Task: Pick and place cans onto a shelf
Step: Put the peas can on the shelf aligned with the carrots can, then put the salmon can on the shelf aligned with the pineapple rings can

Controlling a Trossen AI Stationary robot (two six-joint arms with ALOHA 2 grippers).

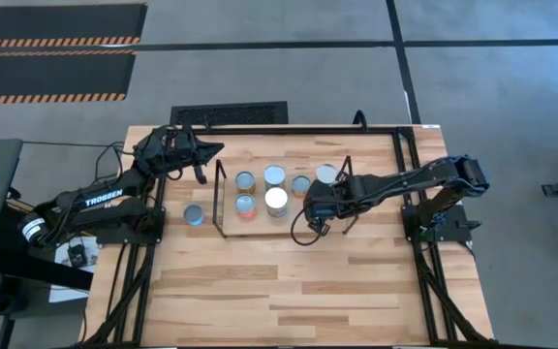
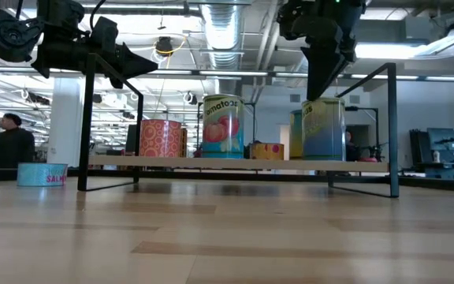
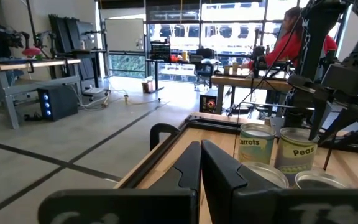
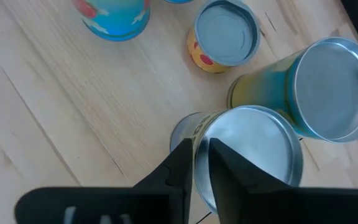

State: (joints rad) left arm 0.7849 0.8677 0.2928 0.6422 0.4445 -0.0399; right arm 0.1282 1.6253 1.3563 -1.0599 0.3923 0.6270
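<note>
The right hand (image 4: 194, 163), fingers nearly closed and empty, hovers just above a shelf (image 1: 289, 215) can (image 4: 253, 152).

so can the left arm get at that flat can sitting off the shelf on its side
Probably yes. The flat can sits alone on bare tabletop outside the shelf end frame, on the left arm's side. The left gripper, fingers shut, hangs just beyond it with nothing between.

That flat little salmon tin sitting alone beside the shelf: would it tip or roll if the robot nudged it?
The salmon tin is squat and wider than tall, so it would probably slide, not tip. Lying flat on its end on the table, it is unlikely to roll. Its smooth metal wall may be slippery for the fingers.
</note>
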